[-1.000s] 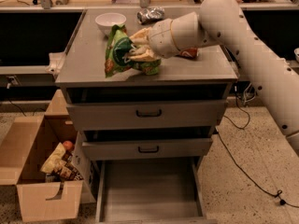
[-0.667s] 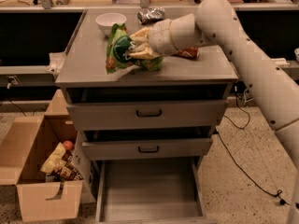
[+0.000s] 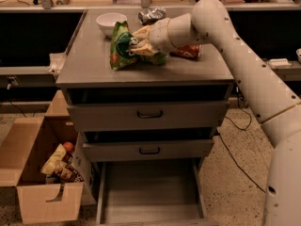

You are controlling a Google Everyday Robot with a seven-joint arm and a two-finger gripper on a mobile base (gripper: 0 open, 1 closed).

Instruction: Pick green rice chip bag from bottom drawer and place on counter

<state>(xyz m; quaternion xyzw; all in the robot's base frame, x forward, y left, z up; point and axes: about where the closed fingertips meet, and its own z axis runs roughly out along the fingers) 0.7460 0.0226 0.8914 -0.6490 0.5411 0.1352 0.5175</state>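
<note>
The arm extended from the right, bent low over the counter [image 3: 87, 67]. Its gripper [image 3: 137, 46] was opening at the green rice chip bag [image 3: 119, 50], which rested mid-counter with bare surface leftward to the edge. The bottom drawer [image 3: 149, 194] stood open.

1. Looks like a robotics lab/test area, not a home.
2. Freestanding grey cabinet w/ counter [image 3: 94, 65], bottom drawer [image 3: 150, 192] pulled out, long bench [image 3: 84, 3] behind.
3. Speckled floor [image 3: 235, 192], loose cable [image 3: 233, 157], cardboard box [image 3: 47, 201] of snack props.
4. Robot arm [image 3: 244, 69] over the counter; gripper [image 3: 136, 45] at the green rice chip bag [image 3: 120, 48].
</note>
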